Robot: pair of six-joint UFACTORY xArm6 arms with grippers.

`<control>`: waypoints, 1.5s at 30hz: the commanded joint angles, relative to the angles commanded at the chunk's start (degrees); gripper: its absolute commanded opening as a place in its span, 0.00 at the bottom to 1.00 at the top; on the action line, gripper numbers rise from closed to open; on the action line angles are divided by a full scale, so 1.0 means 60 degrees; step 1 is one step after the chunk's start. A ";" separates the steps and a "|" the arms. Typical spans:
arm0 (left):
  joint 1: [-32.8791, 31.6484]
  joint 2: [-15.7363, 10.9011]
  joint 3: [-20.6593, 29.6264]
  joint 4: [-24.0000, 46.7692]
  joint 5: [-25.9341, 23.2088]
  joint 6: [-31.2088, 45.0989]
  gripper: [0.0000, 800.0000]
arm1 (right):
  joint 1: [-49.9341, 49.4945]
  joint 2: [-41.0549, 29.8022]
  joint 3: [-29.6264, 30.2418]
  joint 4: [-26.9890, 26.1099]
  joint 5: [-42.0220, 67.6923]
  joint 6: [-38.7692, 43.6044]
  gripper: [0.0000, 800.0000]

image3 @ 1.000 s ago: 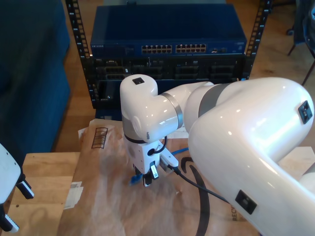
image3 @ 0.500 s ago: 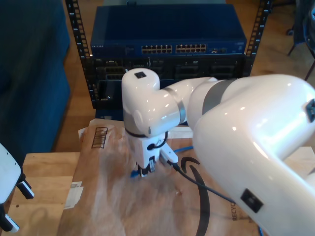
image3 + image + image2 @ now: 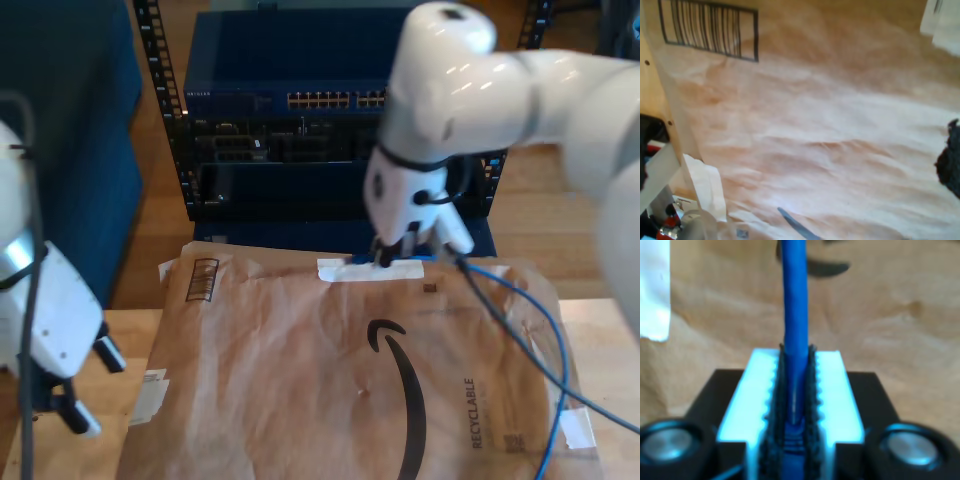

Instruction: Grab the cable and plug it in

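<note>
Blue cable (image 3: pixel 795 315): clamped between the ribbed pads (image 3: pixel 776 390) of my second gripper (image 3: pixel 795 405); its long axis runs straight out from the jaws, along their length, in the second wrist view.
Second gripper jaws: narrow, closed on the cable with both pads touching it.
Second arm pose: in the exterior view the white arm reaches in from the exterior view's right, wrist bent downward, my second gripper (image 3: pixel 397 252) hanging just above the far edge of the brown paper mailer (image 3: pixel 300 370), in front of the rack.
Cable run: from the gripper the cable (image 3: pixel 530 320) trails toward the exterior view's lower right, looping down across the mailer's near corner.
Rack (image 3: pixel 340 120): dark blue network switch with a row of ports, behind the gripper.
First gripper (image 3: pixel 85 385): at the exterior view's lower left, off the mailer, above the wooden table (image 3: pixel 85 350); whether its jaws are apart I cannot tell.
First wrist view: crumpled brown mailer paper (image 3: pixel 830 130) with a printed barcode (image 3: pixel 710 30).
</note>
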 joint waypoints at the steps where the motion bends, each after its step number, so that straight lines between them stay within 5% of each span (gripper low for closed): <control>1: -0.0278 0.0015 -0.0103 0.0000 0.0000 -0.0205 1.00 | -0.0117 -0.0220 0.0147 0.0000 0.0000 0.0000 0.01; 8: -0.2081 0.0059 -0.0718 -0.0703 -0.0015 -0.1289 1.00 | -0.1319 -0.1495 0.0440 0.0952 0.1099 -0.0029 0.01; 19: -0.2403 0.0894 -0.1407 -0.2403 -0.1172 -0.1216 1.00 | -0.2081 -0.3443 0.0322 0.1802 0.2315 0.0000 0.01; 27: -0.2842 0.1319 -0.1949 -0.2667 -0.1187 -0.1260 1.00 | -0.2769 -0.3575 -0.0498 0.2711 0.2842 0.0088 0.01; 45: -0.2857 0.1245 -0.2872 -0.3868 -0.0938 -0.1172 1.00 | -0.2769 -0.3839 -0.1612 0.3839 0.3194 0.0908 0.01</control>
